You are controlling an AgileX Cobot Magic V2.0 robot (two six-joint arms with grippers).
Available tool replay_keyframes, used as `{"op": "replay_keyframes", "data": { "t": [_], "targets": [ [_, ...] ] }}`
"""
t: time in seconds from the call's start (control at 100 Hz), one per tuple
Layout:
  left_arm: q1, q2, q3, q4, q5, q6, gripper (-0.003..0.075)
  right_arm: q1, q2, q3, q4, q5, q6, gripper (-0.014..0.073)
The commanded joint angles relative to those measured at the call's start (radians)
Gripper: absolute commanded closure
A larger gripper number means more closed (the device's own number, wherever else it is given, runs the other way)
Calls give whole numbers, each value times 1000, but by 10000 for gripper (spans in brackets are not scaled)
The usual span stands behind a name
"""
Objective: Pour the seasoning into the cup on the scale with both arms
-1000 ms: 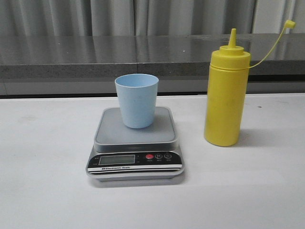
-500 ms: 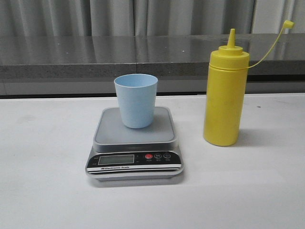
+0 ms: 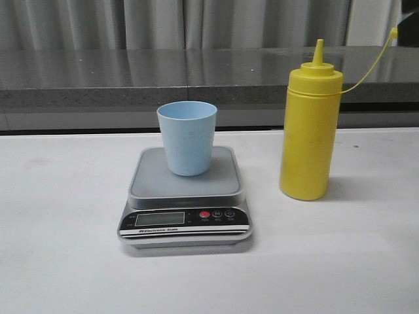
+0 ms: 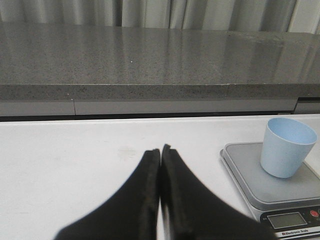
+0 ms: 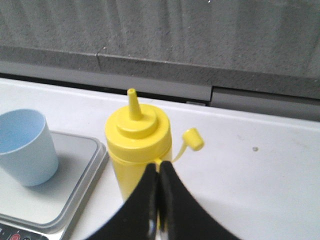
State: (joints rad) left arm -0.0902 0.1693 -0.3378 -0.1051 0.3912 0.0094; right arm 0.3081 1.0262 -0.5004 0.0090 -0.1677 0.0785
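Note:
The pale blue cup (image 3: pixel 187 137) stands upright on the grey platform of the scale (image 3: pixel 185 196) at the table's middle. The yellow seasoning bottle (image 3: pixel 309 124) stands upright to the right of the scale, nozzle uncapped, its cap (image 3: pixel 393 31) hanging out on the tether. Only part of my right gripper shows in the front view, at the top right edge. In the left wrist view my left gripper (image 4: pixel 160 150) is shut and empty over bare table, with the cup (image 4: pixel 287 147) and scale (image 4: pixel 270 185) off to one side. In the right wrist view my right gripper (image 5: pixel 158 165) is shut and empty, above and in front of the bottle (image 5: pixel 137 150).
A grey stone ledge (image 3: pixel 131 82) runs along the back of the white table (image 3: pixel 65 248), with curtains behind it. The scale's black front panel holds the LCD display (image 3: pixel 159 219) and a red button (image 3: pixel 204 214).
The objects stay where they were. The front view shifts very slightly between the earliest frame and now.

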Motion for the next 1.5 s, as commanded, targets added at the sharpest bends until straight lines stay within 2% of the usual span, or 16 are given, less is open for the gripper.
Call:
{"op": "replay_keyframes", "data": {
  "t": [0.0, 0.1, 0.18, 0.28, 0.29, 0.3, 0.34, 0.41, 0.42, 0.45, 0.52, 0.65, 1.0, 1.17, 1.49],
  "targets": [
    [4, 9, -28, -9, -86, -9, 740, 11, 25, -38, -9, -93, 3, 660],
    [4, 9, -28, -9, -86, -9, 740, 11, 59, -32, -9, -94, 3, 640],
    [4, 9, -28, -9, -86, -9, 740, 11, 79, -28, -9, -96, 3, 560],
    [4, 9, -28, -9, -86, -9, 740, 11, 91, -23, -9, -95, 3, 363],
    [4, 9, -28, -9, -86, -9, 740, 11, 92, -21, -9, -91, 3, 309],
    [4, 9, -28, -9, -86, -9, 740, 11, 92, -21, -9, -92, 3, 309],
    [4, 9, -28, -9, -86, -9, 740, 11, 95, -21, -9, -83, 3, 175],
    [4, 9, -28, -9, -86, -9, 740, 11, 99, -21, -9, -80, 3, -6],
    [4, 9, -28, -9, -86, -9, 740, 11, 100, -21, -9, -80, 3, -6],
    [4, 9, -28, -9, -86, -9, 740, 12, 104, -21, -9, -80, 3, -77],
    [4, 9, -28, -9, -86, -9, 740, 13, 112, -21, -9, -80, 3, -48],
    [4, 9, -28, -9, -86, -9, 740, 13, 149, -12, -9, -116, 3, -45],
    [4, 9, -28, -9, -86, -9, 740, 13, 310, 111, -28, -522, 0, -45],
    [4, 9, -28, -9, -86, -9, 740, 13, 403, 115, -69, -694, -4, -45],
    [4, 9, -28, -9, -86, -9, 740, 13, 598, 115, -70, -981, -5, -45]
  ]
}}
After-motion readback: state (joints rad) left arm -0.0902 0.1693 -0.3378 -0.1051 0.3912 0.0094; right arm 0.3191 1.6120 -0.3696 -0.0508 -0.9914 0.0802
